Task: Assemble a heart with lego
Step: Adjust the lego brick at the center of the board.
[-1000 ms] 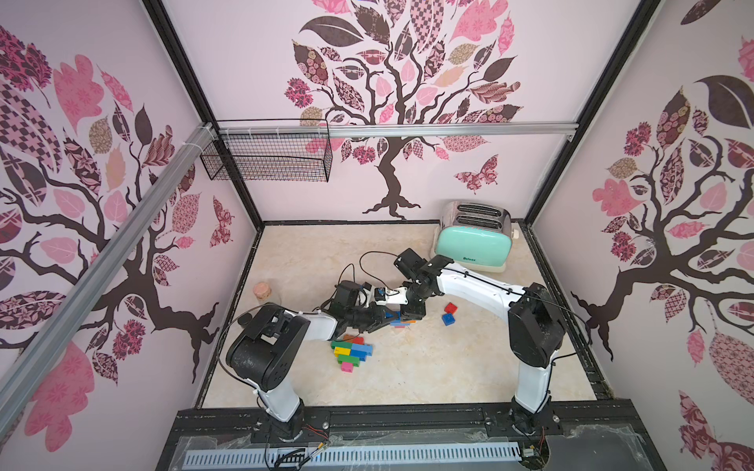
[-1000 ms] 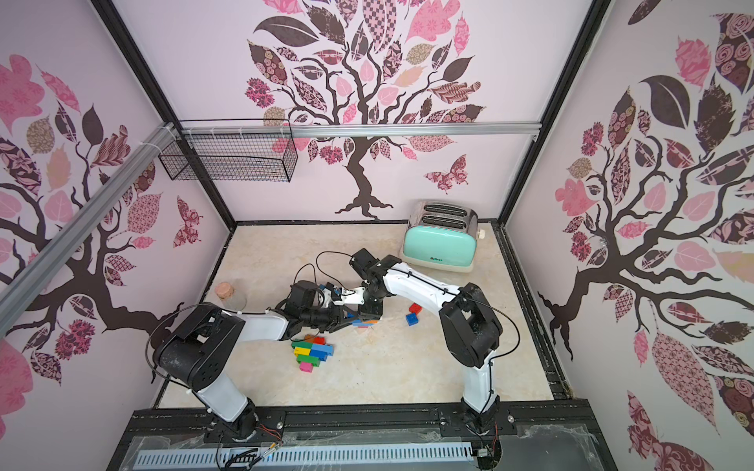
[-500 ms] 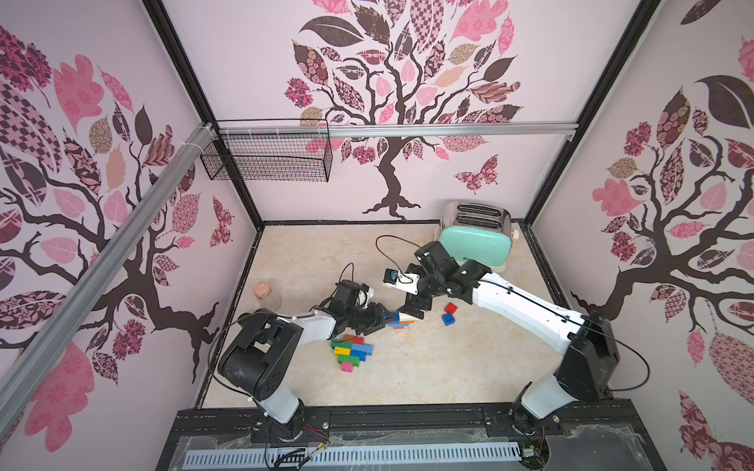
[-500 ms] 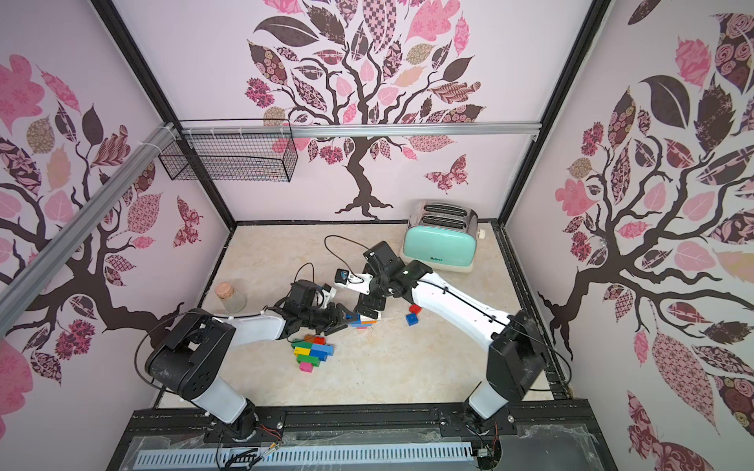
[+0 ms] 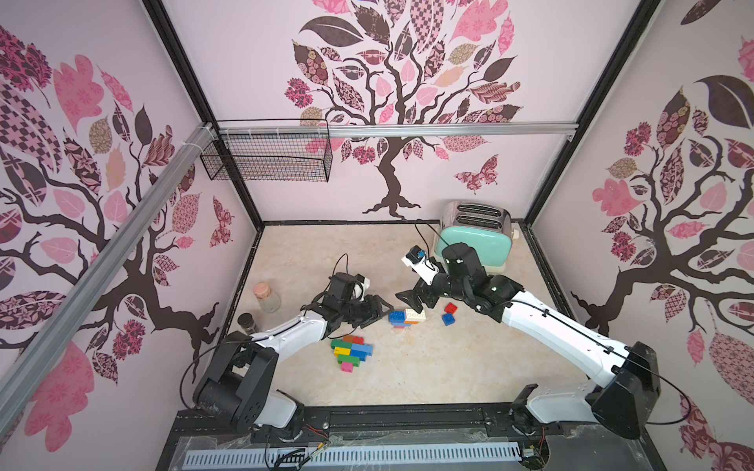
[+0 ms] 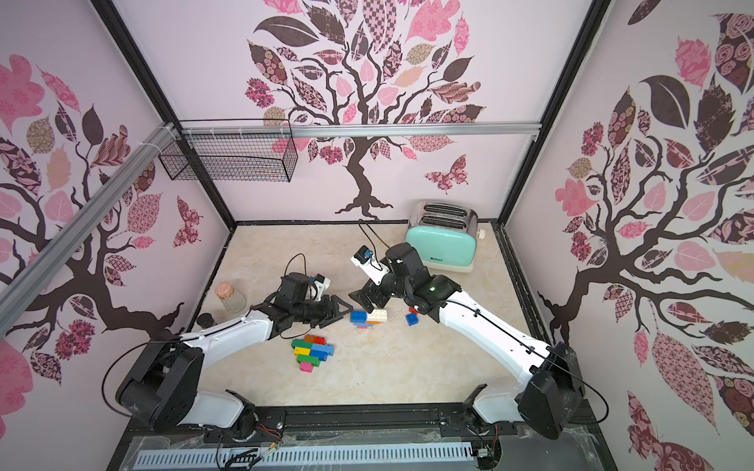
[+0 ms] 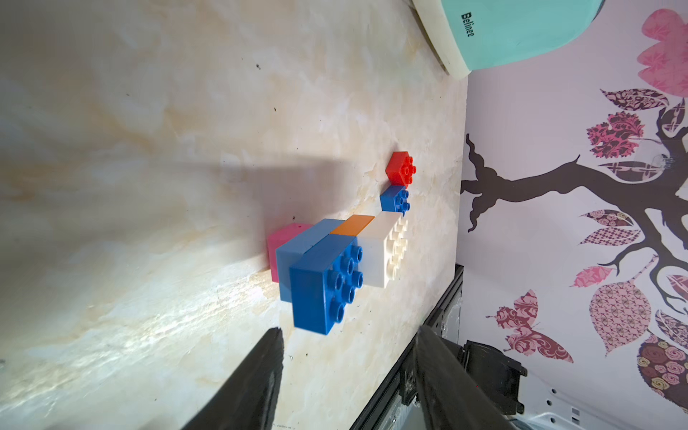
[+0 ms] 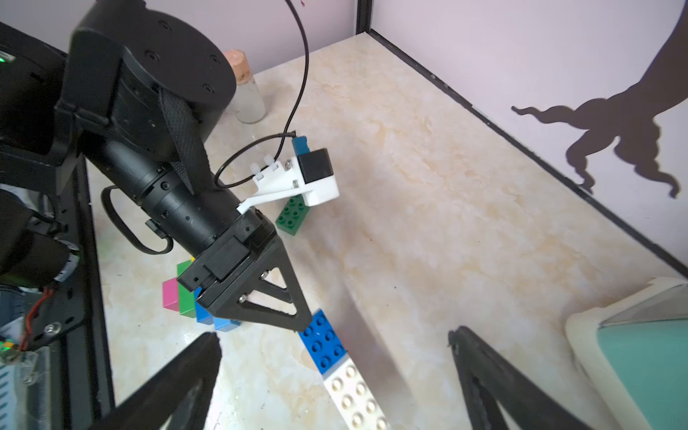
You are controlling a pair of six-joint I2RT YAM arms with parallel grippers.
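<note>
A small lego block of blue, white, orange and pink bricks (image 5: 406,317) (image 6: 369,317) lies on the table between my two grippers. My left gripper (image 5: 379,312) (image 6: 340,312) is open just to its left, and its tips stop short of the blue brick (image 7: 324,286). My right gripper (image 5: 412,299) (image 6: 363,299) hovers wide open high above the block, over the blue and white bricks (image 8: 353,394). Neither gripper holds anything. A larger multicoloured lego cluster (image 5: 351,351) (image 6: 312,351) lies nearer the front. A loose red brick (image 5: 451,308) (image 7: 400,169) and a small blue brick (image 5: 447,319) (image 7: 394,199) sit to the right.
A mint toaster (image 5: 473,240) (image 6: 442,244) stands at the back right, close behind my right wrist. A cork-topped jar (image 5: 266,297) and a small dark jar (image 5: 247,322) stand by the left wall. A green brick (image 8: 293,214) lies under my left wrist.
Both grippers have opened and let go of the small block. The right gripper rose almost straight up. The left gripper backed off slightly.
</note>
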